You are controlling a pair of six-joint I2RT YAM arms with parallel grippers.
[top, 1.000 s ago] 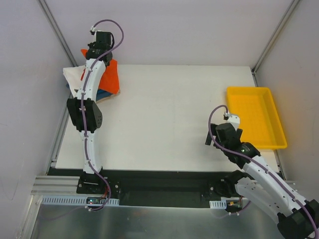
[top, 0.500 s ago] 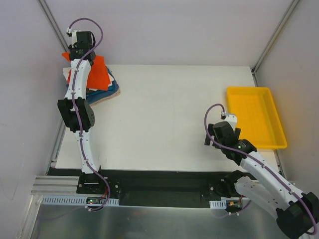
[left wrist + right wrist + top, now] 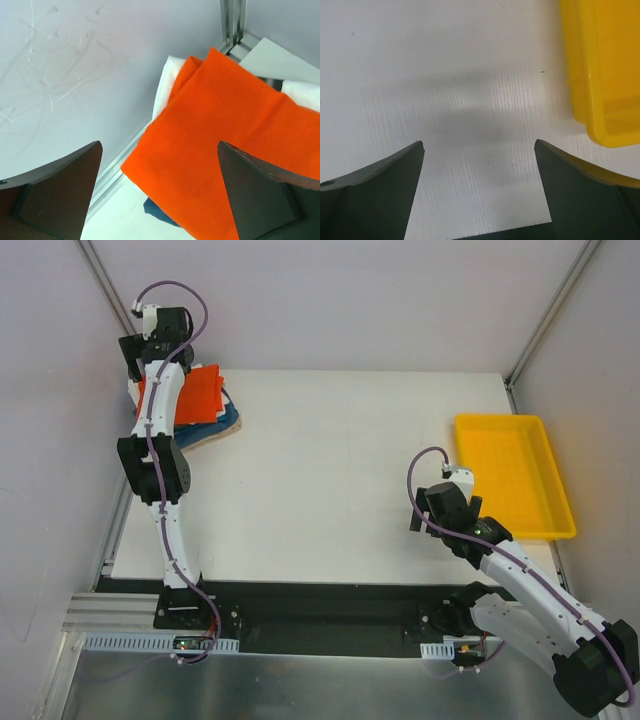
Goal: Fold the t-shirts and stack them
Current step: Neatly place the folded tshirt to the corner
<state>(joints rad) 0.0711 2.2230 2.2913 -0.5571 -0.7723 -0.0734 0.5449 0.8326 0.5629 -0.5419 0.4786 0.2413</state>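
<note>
A folded orange-red t-shirt lies on top of a stack at the table's far left corner. Under it a blue t-shirt, a tan one and a white one peek out. My left gripper hovers over the stack's far left edge, open and holding nothing. In the left wrist view the orange t-shirt fills the space below the left gripper, with white cloth and a blue corner showing. My right gripper is open over bare table, also seen in the right wrist view.
A shallow yellow tray stands at the right side of the table, its wall just right of my right gripper. Enclosure walls and a metal corner post close in right behind the stack.
The left gripper has opened and let go of the orange t-shirt, which has settled flat on the stack. The right arm has barely moved.
</note>
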